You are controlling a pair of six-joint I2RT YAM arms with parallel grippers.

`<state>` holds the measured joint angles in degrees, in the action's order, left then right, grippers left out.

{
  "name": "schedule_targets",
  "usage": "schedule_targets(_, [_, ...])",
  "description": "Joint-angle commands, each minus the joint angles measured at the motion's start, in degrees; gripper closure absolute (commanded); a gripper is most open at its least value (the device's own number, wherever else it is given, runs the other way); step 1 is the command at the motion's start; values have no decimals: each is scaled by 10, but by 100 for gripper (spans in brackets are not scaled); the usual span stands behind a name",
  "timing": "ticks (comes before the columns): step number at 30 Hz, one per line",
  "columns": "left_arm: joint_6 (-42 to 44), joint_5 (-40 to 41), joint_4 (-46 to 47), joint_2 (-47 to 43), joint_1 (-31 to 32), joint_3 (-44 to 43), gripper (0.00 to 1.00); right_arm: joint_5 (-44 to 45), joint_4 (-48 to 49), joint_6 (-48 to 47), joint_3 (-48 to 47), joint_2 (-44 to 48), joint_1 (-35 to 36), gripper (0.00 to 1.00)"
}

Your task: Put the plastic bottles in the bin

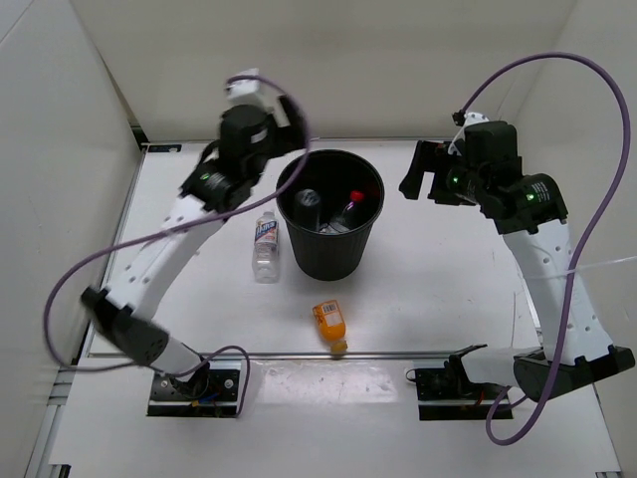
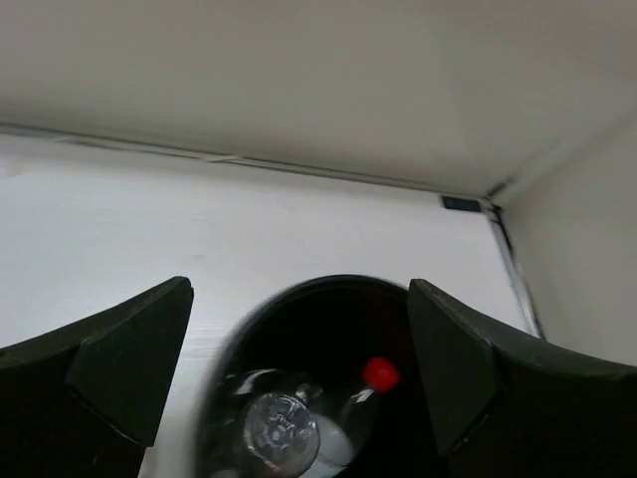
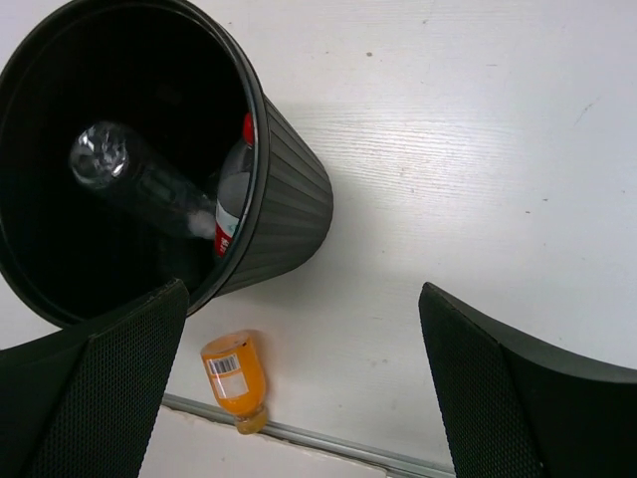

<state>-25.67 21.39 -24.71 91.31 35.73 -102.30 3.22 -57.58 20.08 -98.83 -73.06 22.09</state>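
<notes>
Just beneath spread left jaws: bin (image 2: 320, 307).

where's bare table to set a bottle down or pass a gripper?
Widest free patch: table right of the bin, up to the right arm. Also front-left, between left arm and orange bottle. Crowded: bin's left side, where the labelled bottle lies close beside it.

Bin (image 1: 328, 257) mid-table w/ red-cap bottle (image 1: 350, 207) + clear bottle (image 1: 307, 199) inside. Blue-white label bottle (image 1: 265, 245) lies just left of it; orange bottle (image 1: 330, 325) nr front edge. Left gripper (image 1: 289, 119) blurred by bin's far-left rim, right gripper (image 1: 423, 174) off to its right.
</notes>
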Motion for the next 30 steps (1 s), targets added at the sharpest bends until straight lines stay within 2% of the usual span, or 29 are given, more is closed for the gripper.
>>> schedule_targets(1, [8,68,5,-119,-64,120,0,-8,21,-1,8,12,-5,0])
schedule_targets(2, [-16,49,-1,-133,-103,155,0,-8,21,-1,8,12,-5,0])
schedule_targets(4, [-42,-14,-1,-162,-136,257,0,-14,21,-1,8,12,-10,0])
schedule_targets(7, [-89,-91,-1,-168,-196,355,0,-25,21,-1,8,0,-10,0])
schedule_targets(10, [-51,-185,29,-136,-227,394,1,-36,21,-1,2,-12,-10,0])
schedule_targets(11, [-42,-194,45,-136,-227,423,1,-36,21,-1,2,-12,-10,0])
schedule_targets(14, [-52,-283,133,-128,-264,491,1,-42,27,-1,-3,-18,-10,0])
schedule_targets(21, [-56,-325,186,-84,-276,519,0,-42,27,-7,-3,-18,-10,0])
schedule_targets(30, [-56,-357,191,-3,-241,499,0,-36,27,-12,28,5,-10,0])
